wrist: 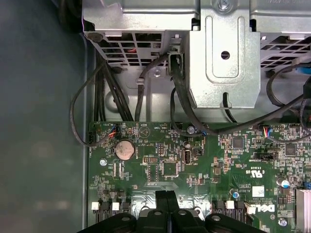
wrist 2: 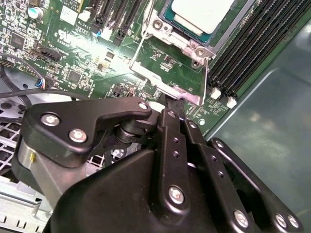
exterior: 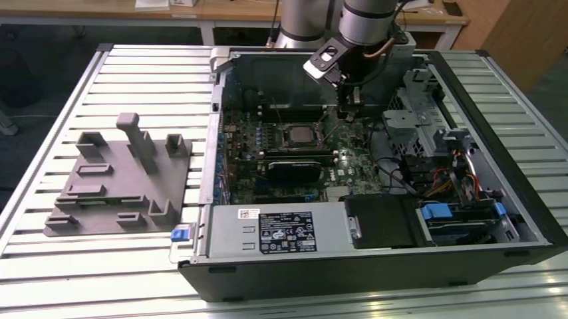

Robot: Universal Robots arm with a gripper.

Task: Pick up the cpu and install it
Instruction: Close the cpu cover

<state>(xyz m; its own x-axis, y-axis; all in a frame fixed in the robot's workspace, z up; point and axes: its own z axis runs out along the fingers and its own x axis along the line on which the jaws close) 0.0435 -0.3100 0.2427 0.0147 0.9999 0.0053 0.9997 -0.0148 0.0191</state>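
Note:
The cpu [wrist 2: 201, 13], a flat square chip with a silvery top and a thin green edge, lies in the metal-framed socket [wrist 2: 180, 39] on the green motherboard; in the exterior view the cpu [exterior: 297, 136] sits mid-board. My gripper [exterior: 349, 100] hangs inside the open computer case, beyond the socket toward the exterior view's right. Its black fingers [wrist: 163, 196] are pressed together with nothing between them. In the second wrist view my gripper [wrist 2: 173, 102] ends by the edge of a metal frame plate [wrist 2: 167, 87] next to the socket; I cannot tell whether it touches the plate.
The open case [exterior: 373, 272] lies on a slatted metal table [exterior: 133, 66]. A black heatsink block [exterior: 297, 169] sits below the socket. Memory slots [wrist 2: 252, 48] run beside it. A drive cage [wrist: 223, 53] and loose cables [wrist: 112, 87] border the board. A grey fixture [exterior: 120, 179] stands at the exterior view's left.

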